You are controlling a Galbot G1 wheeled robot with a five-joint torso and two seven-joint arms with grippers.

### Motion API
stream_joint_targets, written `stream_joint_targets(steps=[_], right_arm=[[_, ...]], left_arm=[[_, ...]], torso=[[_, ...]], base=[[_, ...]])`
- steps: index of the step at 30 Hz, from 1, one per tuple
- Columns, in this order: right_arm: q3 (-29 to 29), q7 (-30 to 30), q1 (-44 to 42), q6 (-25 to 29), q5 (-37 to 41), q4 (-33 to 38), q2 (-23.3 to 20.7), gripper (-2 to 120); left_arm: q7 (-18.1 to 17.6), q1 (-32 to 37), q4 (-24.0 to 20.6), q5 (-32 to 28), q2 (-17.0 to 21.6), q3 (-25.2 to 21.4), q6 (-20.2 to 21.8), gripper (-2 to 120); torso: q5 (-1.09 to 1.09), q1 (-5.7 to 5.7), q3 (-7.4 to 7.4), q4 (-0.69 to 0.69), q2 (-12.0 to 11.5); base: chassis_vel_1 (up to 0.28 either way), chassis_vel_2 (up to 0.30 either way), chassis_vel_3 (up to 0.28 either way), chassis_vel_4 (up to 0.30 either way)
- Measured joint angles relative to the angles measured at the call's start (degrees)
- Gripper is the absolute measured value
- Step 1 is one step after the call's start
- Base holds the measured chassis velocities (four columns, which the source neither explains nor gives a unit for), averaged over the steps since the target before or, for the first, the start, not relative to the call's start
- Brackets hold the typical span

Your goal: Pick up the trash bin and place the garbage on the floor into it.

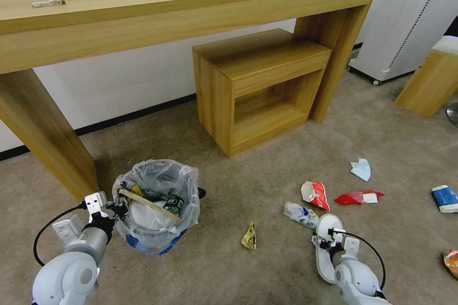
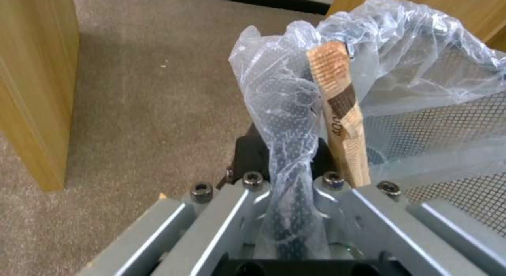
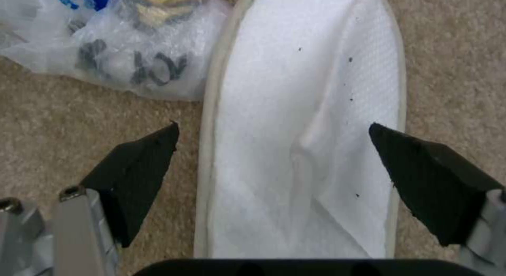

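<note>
The trash bin [image 1: 157, 205], black mesh lined with a clear bag, stands on the carpet beside a desk leg. It holds a wooden stick [image 1: 149, 204], a white slipper and a bottle. My left gripper [image 1: 116, 210] is shut on the bin's rim; in the left wrist view the left gripper [image 2: 284, 149] pinches mesh and bag next to the stick [image 2: 342, 114]. My right gripper [image 1: 327, 240] hovers open just over a white slipper [image 1: 328, 223] on the floor. In the right wrist view the slipper [image 3: 306, 129] lies between the spread fingers [image 3: 140, 169].
Floor litter: a plastic bag [image 1: 300, 213], red wrappers [image 1: 316, 194] [image 1: 358, 197], a light-blue mask [image 1: 361, 169], a paper cup [image 1: 446, 198], an orange wrapper [image 1: 451, 262], a small wrapper [image 1: 249, 237]. A long wooden desk [image 1: 191, 5] and a low shelf unit [image 1: 260, 86] stand behind.
</note>
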Motion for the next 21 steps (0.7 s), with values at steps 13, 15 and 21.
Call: stream_joint_targets(steps=[13, 15, 21], right_arm=[[-0.1, -0.2, 0.7, 0.5, -0.3, -1.3, -0.1, 88], [-0.1, -0.2, 0.7, 0.5, -0.4, -1.4, 0.0, 88], [-0.3, -0.2, 0.8, 0.7, -0.6, -1.5, 0.1, 88]], left_arm=[[0.0, 0.2, -0.2, 0.0, -0.1, -0.2, 0.0, 3], [0.0, 0.3, -0.3, 0.0, -0.1, -0.2, -0.1, 3], [0.0, 0.7, -0.7, 0.0, -0.1, -0.6, -0.1, 3]], torso=[[0.00, 0.00, 0.00, 0.00, 0.0], [0.00, 0.00, 0.00, 0.00, 0.0], [0.00, 0.00, 0.00, 0.00, 0.0]], base=[[0.000, 0.000, 0.000, 0.000], [0.000, 0.000, 0.000, 0.000], [0.000, 0.000, 0.000, 0.000]])
